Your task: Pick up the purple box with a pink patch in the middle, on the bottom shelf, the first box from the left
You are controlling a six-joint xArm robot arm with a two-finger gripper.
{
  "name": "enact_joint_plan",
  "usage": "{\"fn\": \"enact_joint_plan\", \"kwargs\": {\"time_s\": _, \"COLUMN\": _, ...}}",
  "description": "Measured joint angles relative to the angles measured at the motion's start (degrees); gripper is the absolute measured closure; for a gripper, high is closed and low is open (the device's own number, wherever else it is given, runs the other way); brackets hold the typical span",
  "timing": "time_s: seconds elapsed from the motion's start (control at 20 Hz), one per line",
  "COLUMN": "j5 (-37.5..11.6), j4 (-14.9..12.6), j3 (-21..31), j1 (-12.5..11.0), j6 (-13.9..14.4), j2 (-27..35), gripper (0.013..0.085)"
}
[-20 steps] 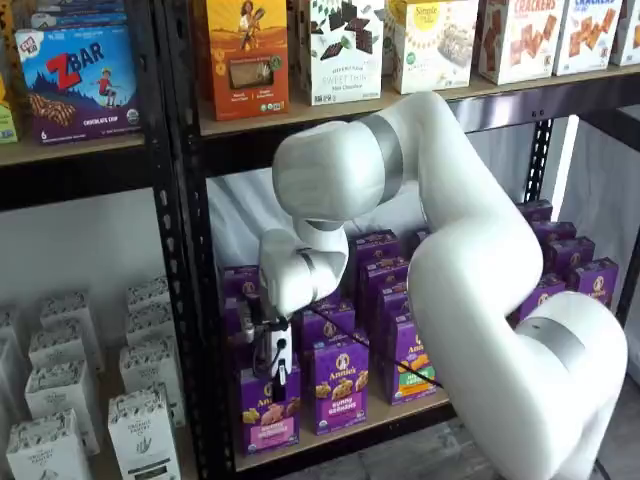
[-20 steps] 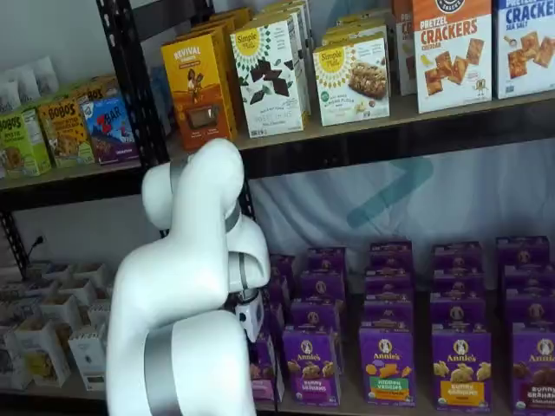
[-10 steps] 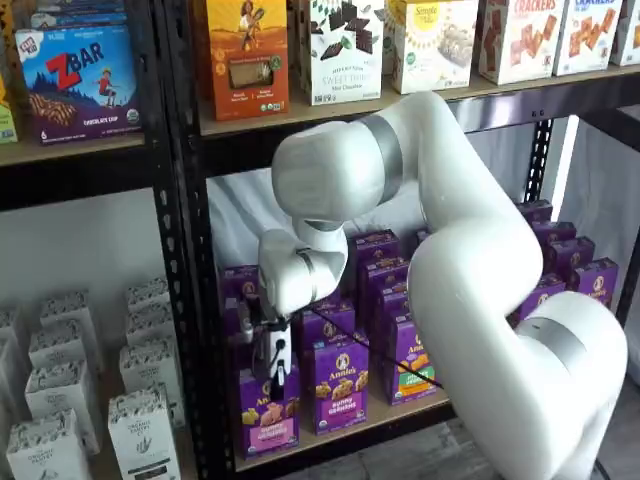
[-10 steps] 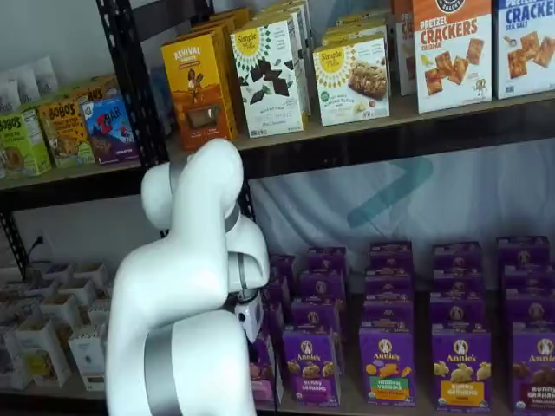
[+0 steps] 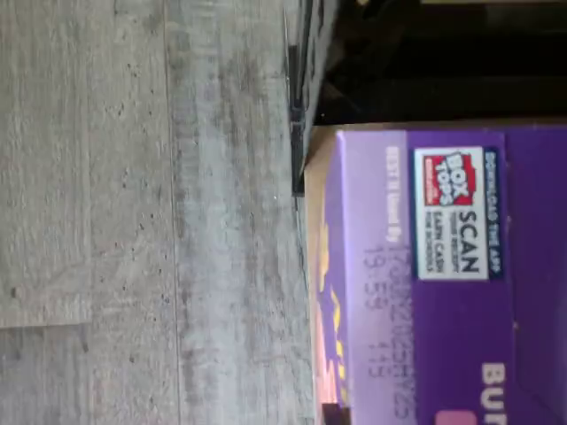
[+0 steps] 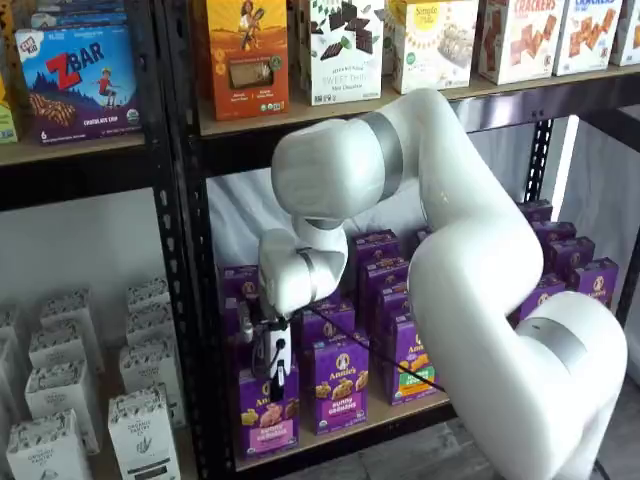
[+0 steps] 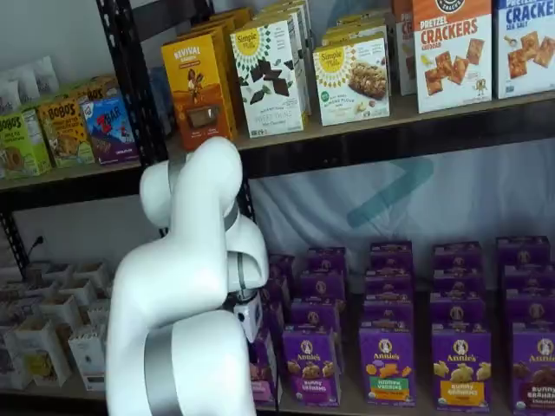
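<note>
Purple box [image 6: 266, 412] stands at the front left end of the bottom shelf [image 6: 400, 410]. Gripper [image 6: 268, 372] hangs at its top; fingers' state I cannot tell. Grasp step: next, close and lift.

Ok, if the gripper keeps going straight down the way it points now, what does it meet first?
Most likely the top of the small upright purple box with the pink patch. In a shelf view the white-bodied gripper with black fingers hangs over it, possibly touching already; depth is unclear.
</note>
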Motion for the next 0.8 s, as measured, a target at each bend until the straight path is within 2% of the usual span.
{"fn": "enact_joint_plan", "kwargs": {"time_s": 0.45, "j5": -0.37, "j4": -1.40, "j3": 3.90, "j1": 0.29, "j6": 1.50, "j2": -3.01, "gripper": 0.0690}}
{"fn": "enact_joint_plan", "kwargs": {"time_s": 0.7, "j5": -2.20, "j4": -2.49, "j3": 10.92, "j1": 1.09, "j6": 3.17, "j2": -7.91, "gripper": 0.0690}}
{"fn": "enact_joint_plan", "kwargs": {"time_s": 0.8, "j5": -3.75, "j4": -3.50, "j3": 15.21, "j1": 1.32, "j6": 4.29, "j2": -10.85, "gripper": 0.0690}}
